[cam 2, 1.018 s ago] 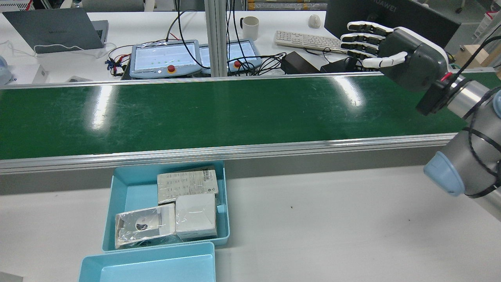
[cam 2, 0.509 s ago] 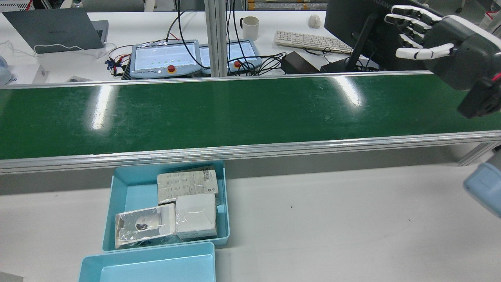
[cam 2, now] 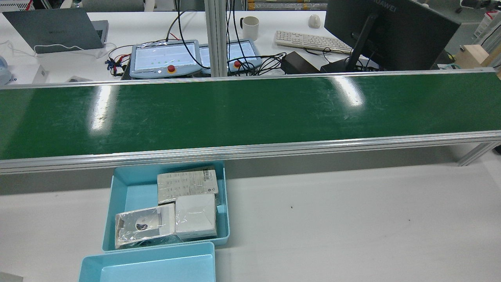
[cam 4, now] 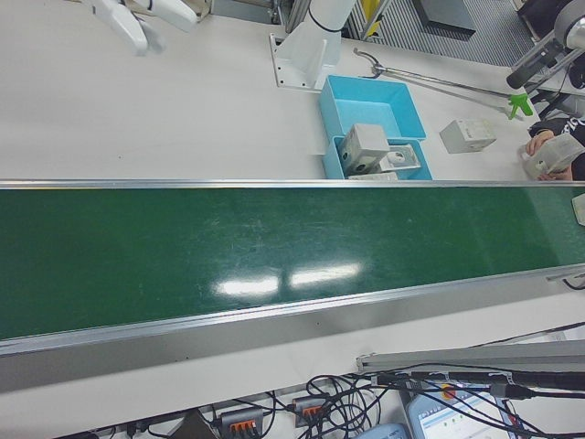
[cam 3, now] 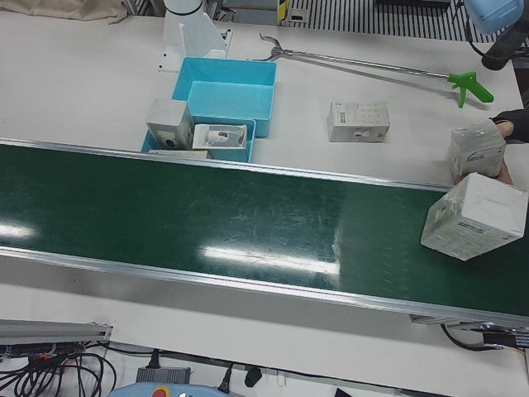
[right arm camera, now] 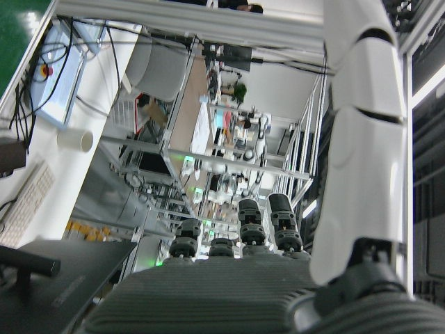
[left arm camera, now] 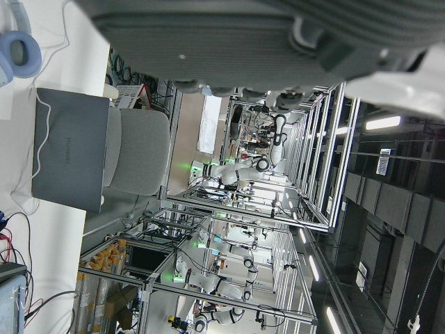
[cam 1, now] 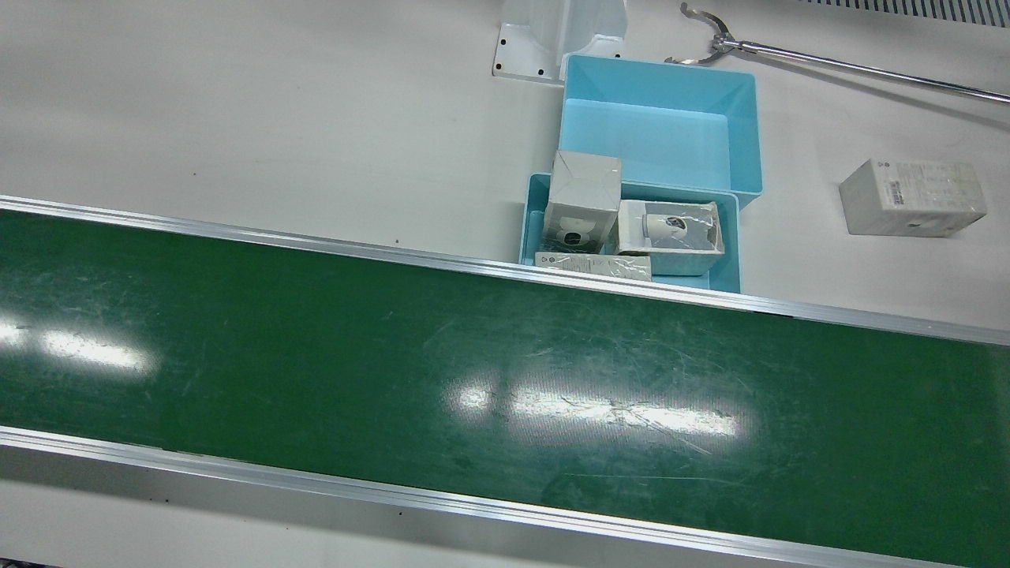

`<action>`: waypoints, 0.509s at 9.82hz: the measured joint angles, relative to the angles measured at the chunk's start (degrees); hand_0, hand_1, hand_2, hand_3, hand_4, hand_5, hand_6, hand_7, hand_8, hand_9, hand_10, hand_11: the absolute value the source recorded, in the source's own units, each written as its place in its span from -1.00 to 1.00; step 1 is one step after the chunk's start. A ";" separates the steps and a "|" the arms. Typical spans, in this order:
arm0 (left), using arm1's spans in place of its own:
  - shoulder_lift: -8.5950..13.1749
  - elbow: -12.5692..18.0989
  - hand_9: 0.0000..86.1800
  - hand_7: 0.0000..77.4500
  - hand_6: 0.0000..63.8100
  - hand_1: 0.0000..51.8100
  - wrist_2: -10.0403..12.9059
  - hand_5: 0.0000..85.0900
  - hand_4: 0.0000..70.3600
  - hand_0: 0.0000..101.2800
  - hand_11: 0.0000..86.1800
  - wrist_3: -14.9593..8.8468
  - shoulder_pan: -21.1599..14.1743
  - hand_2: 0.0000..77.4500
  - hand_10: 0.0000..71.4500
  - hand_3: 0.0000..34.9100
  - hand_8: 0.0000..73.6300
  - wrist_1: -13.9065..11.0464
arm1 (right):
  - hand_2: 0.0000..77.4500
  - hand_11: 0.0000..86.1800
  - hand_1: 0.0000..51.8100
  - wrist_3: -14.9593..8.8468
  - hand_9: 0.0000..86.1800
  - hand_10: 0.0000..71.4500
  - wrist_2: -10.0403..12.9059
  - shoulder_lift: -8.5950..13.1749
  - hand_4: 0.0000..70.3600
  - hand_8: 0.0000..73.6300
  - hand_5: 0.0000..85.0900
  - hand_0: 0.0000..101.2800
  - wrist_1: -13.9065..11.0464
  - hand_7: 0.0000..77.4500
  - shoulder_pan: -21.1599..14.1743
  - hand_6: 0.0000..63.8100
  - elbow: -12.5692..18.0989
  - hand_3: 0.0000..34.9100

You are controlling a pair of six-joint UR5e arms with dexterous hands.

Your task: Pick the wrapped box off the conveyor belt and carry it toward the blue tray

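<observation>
A wrapped white box (cam 3: 475,217) sits tilted at the right end of the green conveyor belt (cam 3: 207,223) in the left-front view; a sliver of it shows in the right-front view (cam 4: 579,207). The blue tray (cam 2: 125,196) beside the belt holds three wrapped boxes. A second, empty blue tray (cam 2: 148,266) stands next to it. My right hand (cam 4: 137,20) is high above the table at the far end from the box, fingers spread and empty. My left hand (left arm camera: 243,35) shows only its palm in its own view, with nothing in it.
A person's hand holds another wrapped box (cam 3: 477,150) beside the belt end. A further box (cam 3: 358,121) lies on the table near a long reaching tool (cam 3: 372,64). Monitor, keyboard and pendants stand behind the belt (cam 2: 250,113).
My right hand rose and swung right, out of the rear view, staying open. The belt and trays look the same.
</observation>
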 joint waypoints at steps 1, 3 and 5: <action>0.00 0.00 -1.00 -1.00 -1.00 -1.00 0.00 -0.97 -1.00 -1.00 -1.00 0.00 0.00 -0.99 -1.00 -1.00 -1.00 0.00 | -0.46 -0.58 -0.41 0.13 -0.80 -0.66 -0.16 0.54 -0.35 -1.00 -0.38 -0.03 1.13 -0.65 -1.32 -0.88 -1.37 -0.99; 0.00 0.00 -1.00 -1.00 -1.00 -1.00 0.00 -0.97 -1.00 -1.00 -1.00 0.00 0.00 -0.99 -1.00 -1.00 -0.99 0.00 | -0.46 -0.58 -0.41 0.21 -0.76 -0.66 0.16 2.46 -0.10 -0.88 -0.38 -0.03 2.14 -0.25 -3.01 -0.57 -5.18 -0.99; 0.00 0.00 -1.00 -1.00 -1.00 -1.00 0.00 -0.99 -1.00 -1.00 -1.00 0.00 0.00 -0.99 -0.98 -1.00 -0.99 0.00 | -0.42 -0.51 -0.33 -0.60 -0.76 -0.62 3.98 4.58 -0.30 -0.88 -0.44 -0.04 2.83 -0.38 -8.74 -0.64 -9.86 -1.00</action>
